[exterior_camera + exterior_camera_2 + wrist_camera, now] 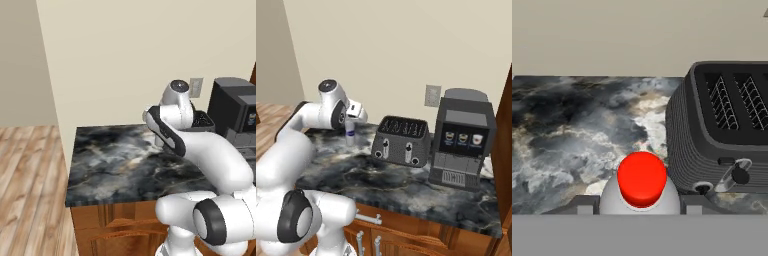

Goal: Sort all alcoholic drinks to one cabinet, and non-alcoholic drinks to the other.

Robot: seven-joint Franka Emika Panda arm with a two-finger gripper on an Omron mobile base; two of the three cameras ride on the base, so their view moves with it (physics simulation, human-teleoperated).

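- Where the hand view looks down, one bottle (641,186), pale grey with a red cap, sits between the two fingertips of the tool (640,206); whether the fingers press on it cannot be told
- Same bottle in the right base view: small, white, standing upright on the table (406,187) just under the tool (351,125); dark marbled top over reddish-brown wooden fronts
- Toaster (402,140), dark grey, four slots, just right of the bottle; two levers on its front
- Coffee machine (462,145), dark grey, right of the toaster; near the wall
- Cabinet (504,150), reddish-brown wood, at the far right edge beside the coffee machine
- Wall outlet (432,95) on the beige wall behind
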